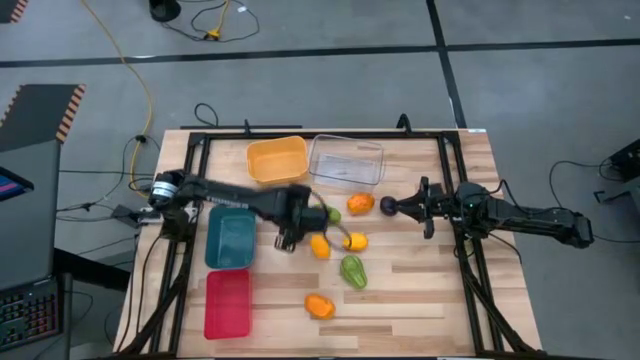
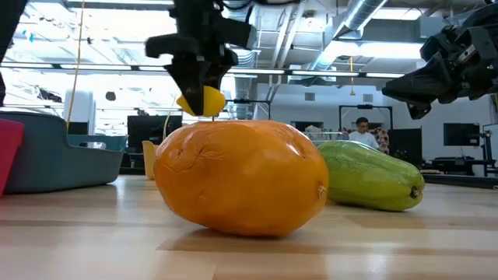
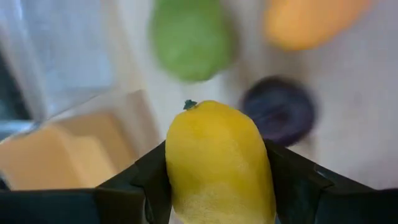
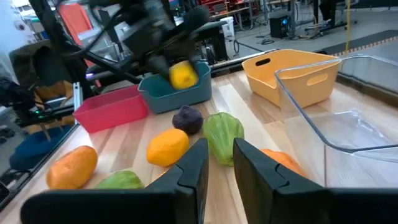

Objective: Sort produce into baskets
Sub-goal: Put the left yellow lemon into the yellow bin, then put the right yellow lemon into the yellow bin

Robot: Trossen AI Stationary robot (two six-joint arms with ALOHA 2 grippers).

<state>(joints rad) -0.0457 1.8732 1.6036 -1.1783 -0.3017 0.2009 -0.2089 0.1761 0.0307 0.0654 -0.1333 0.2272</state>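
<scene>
My left gripper [image 1: 300,218] is over the middle of the table, shut on a yellow lemon-like piece [image 2: 204,101], also seen in its wrist view [image 3: 217,162]. My right gripper [image 1: 388,207] hangs open and empty right of the produce, its fingers [image 4: 193,168] pointing at a green piece [image 4: 222,134] and a dark purple piece [image 4: 186,118]. An orange piece [image 1: 360,203], two yellow-orange pieces [image 1: 320,245], a green piece [image 1: 352,270] and a large orange piece [image 1: 320,305] lie on the table. The orange [image 1: 277,158], clear [image 1: 346,160], teal [image 1: 231,238] and red [image 1: 227,303] baskets stand at the left and back. My left gripper pinches the yellow piece by its two sides [image 3: 180,174] between the two fingers [image 3: 140,177]. In the low view the fingers come from above, pointing down. The piece hangs below them, lifted clear of the table, its small green stem tip [image 3: 189,104] pointing away from the gripper.
In the low view the large orange piece [image 2: 241,175] and a green piece [image 2: 373,175] fill the foreground. A black frame [image 1: 455,150] runs along the table's sides and back. A person [image 2: 362,132] sits far off in the room behind.
</scene>
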